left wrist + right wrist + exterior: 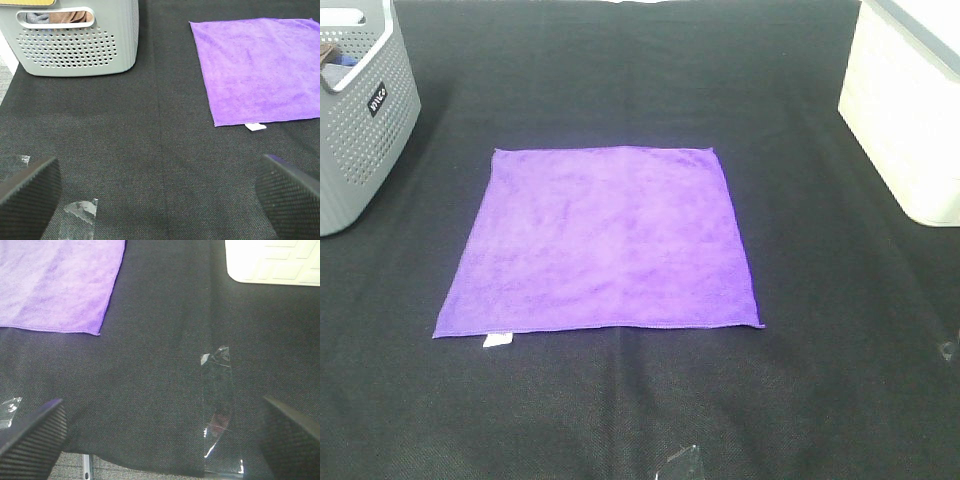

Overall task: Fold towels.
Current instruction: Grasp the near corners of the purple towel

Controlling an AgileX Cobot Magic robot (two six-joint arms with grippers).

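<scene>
Both arms sit back at the near edge of the table. The left gripper (157,200) and right gripper (160,440) both have their fingers spread wide with nothing in them. A strip of clear tape (217,410) is stuck on the black table cover (620,420) just ahead of the right one. Past that, the purple towel (600,245) lies flat and fully spread mid-table, its white tag (497,341) poking out at the near left corner. My take on the first fold: pinch both near corners at once, lift only a little, then carry them evenly to the far edge so the hems line up. The grey basket (365,110) far left and the white bin (910,110) far right are well apart from it — no obstacle.
</scene>
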